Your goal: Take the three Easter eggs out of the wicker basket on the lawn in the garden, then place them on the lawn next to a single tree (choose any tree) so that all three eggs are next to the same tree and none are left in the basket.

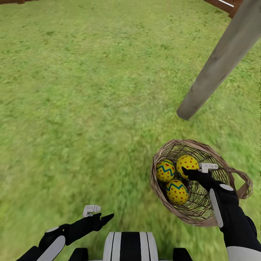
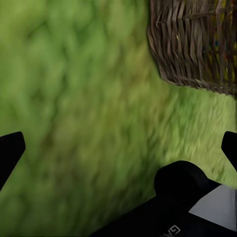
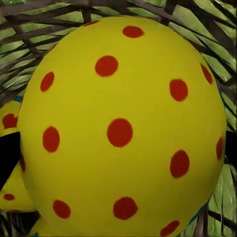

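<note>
While three Easter eggs [image 1: 175, 180] fill wicker basket [image 1: 159, 188], right gripper [image 1: 195, 170] inside

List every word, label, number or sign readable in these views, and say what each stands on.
Pale lettering on the robot's black arm housing, left wrist view: cut off at the picture's edge and blurred, not readable.
Easter eggs, wicker basket: painted dots and zigzags, no text.
</note>
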Motion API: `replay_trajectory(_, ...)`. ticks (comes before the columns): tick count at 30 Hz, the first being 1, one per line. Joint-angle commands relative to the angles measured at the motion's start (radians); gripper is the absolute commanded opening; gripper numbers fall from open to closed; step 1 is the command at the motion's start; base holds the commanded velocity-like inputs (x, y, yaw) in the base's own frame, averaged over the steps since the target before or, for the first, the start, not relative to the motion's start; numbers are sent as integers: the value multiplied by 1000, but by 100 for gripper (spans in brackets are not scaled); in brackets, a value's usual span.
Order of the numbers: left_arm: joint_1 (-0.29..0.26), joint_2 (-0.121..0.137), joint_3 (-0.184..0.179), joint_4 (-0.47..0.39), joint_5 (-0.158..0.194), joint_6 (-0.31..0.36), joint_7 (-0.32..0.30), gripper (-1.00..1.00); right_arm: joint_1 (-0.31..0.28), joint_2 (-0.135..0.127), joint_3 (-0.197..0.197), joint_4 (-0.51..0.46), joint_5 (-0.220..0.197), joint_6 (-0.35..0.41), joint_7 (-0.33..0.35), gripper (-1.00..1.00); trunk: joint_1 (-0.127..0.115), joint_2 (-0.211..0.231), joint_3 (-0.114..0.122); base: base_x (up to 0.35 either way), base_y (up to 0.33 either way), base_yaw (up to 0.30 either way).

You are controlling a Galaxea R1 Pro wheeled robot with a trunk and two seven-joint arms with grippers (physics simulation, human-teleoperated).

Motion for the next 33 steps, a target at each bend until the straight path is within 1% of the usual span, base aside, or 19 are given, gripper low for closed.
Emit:
replay_trajectory(1, -1, 1, -1, 0, 8, 4, 1, 100, 0, 0, -2, -1, 3, 5, 8, -100, -4, 7, 4, 0, 0, 0)
replay_trajectory(6, -1, 1, -1, 0, 8, 4, 1, 100, 0, 0, -1, -1, 3, 5, 7, -100, -23, 42, 25, 0, 0, 0)
replay_trajectory(9, -1, 1, 0, 0, 8, 4, 3, 100, 0, 0, 0, 0, 3, 5, 7, -100, -23, 42, 25, 0, 0, 0)
replay_trajectory(17, -1, 2, 4, 0, 8, 4, 3, 100, 0, 2, 0, 0, 2, 5, 7, -100, -23, 42, 36, 0, 0, 0)
replay_trajectory(21, -1, 2, 0, 0, 8, 4, 3, 100, 0, 2, 0, 0, 2, 5, 7, -100, -23, 42, 37, -237, 0, 0)
replay_trajectory(27, -1, 2, 1, -2, 7, 4, 0, 100, 0, 2, 0, 0, 3, 5, 7, -100, -23, 42, 37, -22, 0, 0)
replay_trajectory(33, -1, 2, 1, -2, 8, 4, 0, 100, -1, 0, 1, 0, 2, 7, 10, -100, -46, 84, 56, 0, 0, 0)
